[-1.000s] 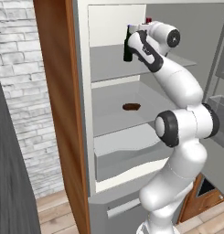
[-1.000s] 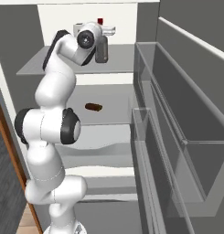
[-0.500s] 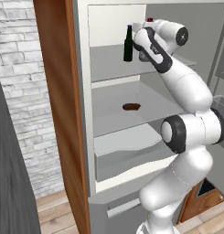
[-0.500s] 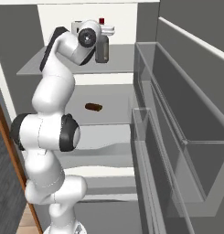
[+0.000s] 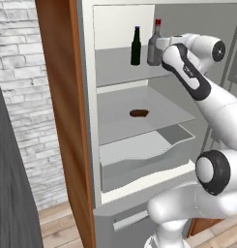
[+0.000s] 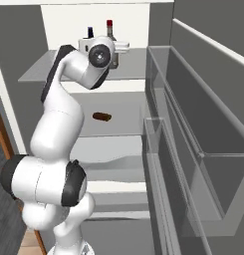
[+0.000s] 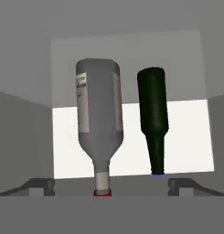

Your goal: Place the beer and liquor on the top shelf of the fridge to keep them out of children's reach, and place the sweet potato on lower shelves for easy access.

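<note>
fridge (image 5: 86, 145): stands open before the robot, pale inside, grey shelves stacked above a grey drawer, a wood-brown panel down its 9 o'clock side.
top shelf (image 5: 115, 72): the uppermost grey board; both bottles stand on it, upright, towards its 3 o'clock half.
lower shelf (image 5: 110, 123): the next grey board down, carrying the sweet potato near its middle.
liquor (image 5: 154, 46): greyish bottle with a red cap, on the top shelf at 3 o'clock of the beer, just beside the hand. The hand view is rolled over, so it hangs cap-down there, body clear of both fingertips.
beer (image 5: 136, 46): slim dark green bottle, on the top shelf at 9 o'clock of the liquor, near it with a gap between.
gripper (image 7: 109, 186): at top-shelf height, just in front of the liquor; jaws spread wide, fingertips far apart at 8 and 4 o'clock in the hand view, the liquor's neck and cap between them.
sweet potato (image 5: 139, 113): small reddish-brown lump lying flat on the lower shelf, at 6 o'clock of the bottles, well apart from the hand.
done, by my reckoning: beer up, liquor up, sweet potato down low; all three sit where the task asks.
left, by my reckoning: little more than drawing the open hand out of the fridge without clipping the liquor.
</note>
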Controlling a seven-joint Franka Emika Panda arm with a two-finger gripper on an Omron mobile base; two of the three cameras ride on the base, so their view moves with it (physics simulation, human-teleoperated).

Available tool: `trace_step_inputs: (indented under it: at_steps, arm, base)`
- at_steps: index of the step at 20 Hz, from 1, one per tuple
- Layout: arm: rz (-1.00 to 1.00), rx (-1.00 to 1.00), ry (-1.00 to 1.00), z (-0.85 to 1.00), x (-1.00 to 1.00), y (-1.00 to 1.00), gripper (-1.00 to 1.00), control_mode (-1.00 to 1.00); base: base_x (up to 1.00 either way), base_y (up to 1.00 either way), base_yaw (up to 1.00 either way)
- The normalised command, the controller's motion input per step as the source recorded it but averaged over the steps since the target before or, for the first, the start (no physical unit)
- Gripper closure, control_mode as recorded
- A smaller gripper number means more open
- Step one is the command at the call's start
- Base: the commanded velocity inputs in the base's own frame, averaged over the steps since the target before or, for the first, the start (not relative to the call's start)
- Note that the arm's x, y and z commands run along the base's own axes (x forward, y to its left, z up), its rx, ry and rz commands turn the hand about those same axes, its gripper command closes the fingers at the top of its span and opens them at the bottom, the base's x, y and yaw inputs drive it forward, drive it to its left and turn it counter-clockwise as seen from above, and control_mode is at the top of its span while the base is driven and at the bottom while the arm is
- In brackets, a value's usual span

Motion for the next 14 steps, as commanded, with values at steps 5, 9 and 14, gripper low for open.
trace_step_inputs:
  at_steps: [5, 9, 14]
  arm:
    - [0.01, -0.09, 0.14, -0.44, -1.0, -0.03, -1.0, -1.0]
    - [0.0, -0.13, 0.25, -0.41, -1.0, 0.05, -1.0, -1.0]
    - [0.0, -0.14, 0.29, -0.3, -1.0, 0.2, -1.0, -1.0]
  base:
    - [0.0, 0.0, 0.0]
    - [0.0, 0.0, 0.0]
    - [0.0, 0.0, 0.0]
